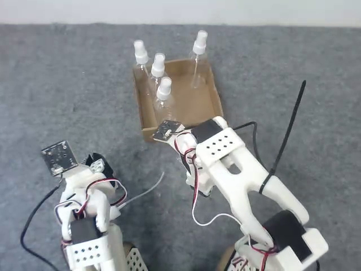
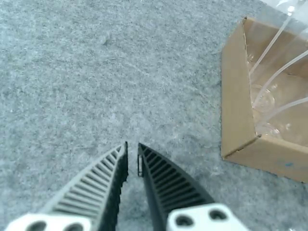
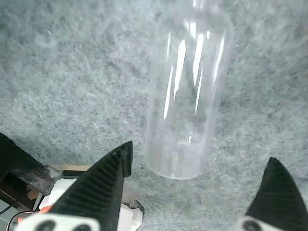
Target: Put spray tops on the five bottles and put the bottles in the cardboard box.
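From above, four clear bottles [image 1: 163, 101] with white spray tops [image 1: 158, 58] are seen standing in the cardboard box [image 1: 216, 95]. In the left wrist view, the left gripper [image 2: 132, 147] is held all but closed on nothing over grey carpet [image 2: 72, 72], near the box's corner. In the right wrist view, a fifth bottle [image 3: 185, 96], transparent and glossy, is seen on the carpet at the tips of the right gripper [image 3: 199, 154], which is spread wide.

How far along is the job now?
Done: four capped bottles stand in the cardboard box. In hand: a fifth bottle on the carpet, between the open fingers of the right gripper. Left: grasp it, fit its spray top if missing, box it.
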